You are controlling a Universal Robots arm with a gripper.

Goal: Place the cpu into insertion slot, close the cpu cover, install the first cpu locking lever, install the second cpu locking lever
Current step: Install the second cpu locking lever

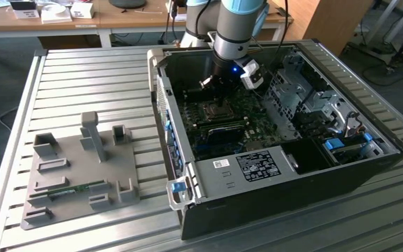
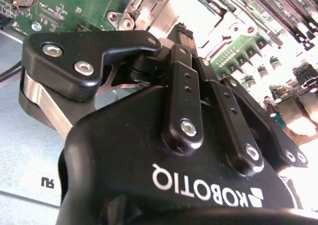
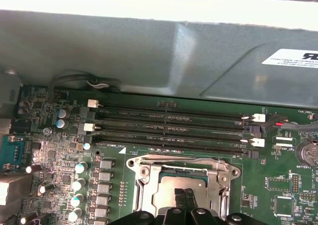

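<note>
We see the tool with its fingers pressed together, empty, tips just above the cpu, which lies in the insertion slot under the closed cpu cover

We see the computer case lying open on the slatted table, with a parts tray beside it toward the exterior view's left, and inside the case the arm's gripper directly over the cpu seated in the insertion slot, just beside the memory slots.
</note>
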